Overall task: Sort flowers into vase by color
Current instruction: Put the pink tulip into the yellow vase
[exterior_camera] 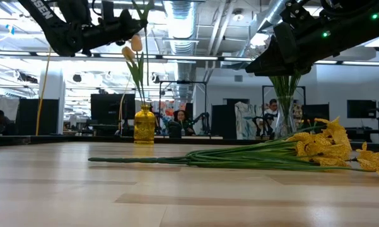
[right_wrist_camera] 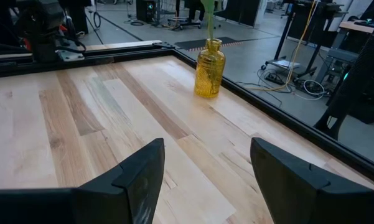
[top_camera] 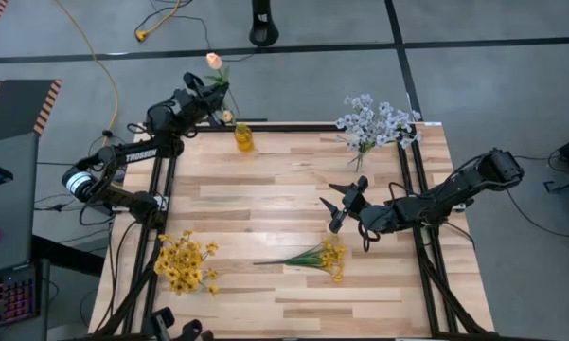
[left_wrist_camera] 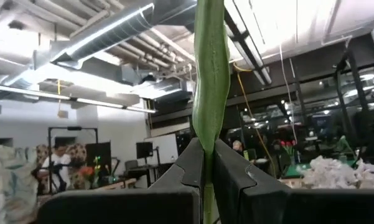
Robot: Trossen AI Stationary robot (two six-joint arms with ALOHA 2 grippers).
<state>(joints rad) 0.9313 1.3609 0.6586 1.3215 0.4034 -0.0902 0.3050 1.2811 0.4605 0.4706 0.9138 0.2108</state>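
High view: left end effector point(top_camera: 211, 92) grips a tulip point(top_camera: 214, 62) over the vase point(top_camera: 243, 137); right end effector point(top_camera: 344, 204) gapes wide above the bench point(top_camera: 265, 189).

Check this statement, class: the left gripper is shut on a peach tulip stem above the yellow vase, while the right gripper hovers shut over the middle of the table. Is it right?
One detail is wrong. The right gripper is open, not shut; the right wrist view shows its fingers spread wide. The rest stands: the left gripper is shut on the peach tulip stem above the yellow vase.
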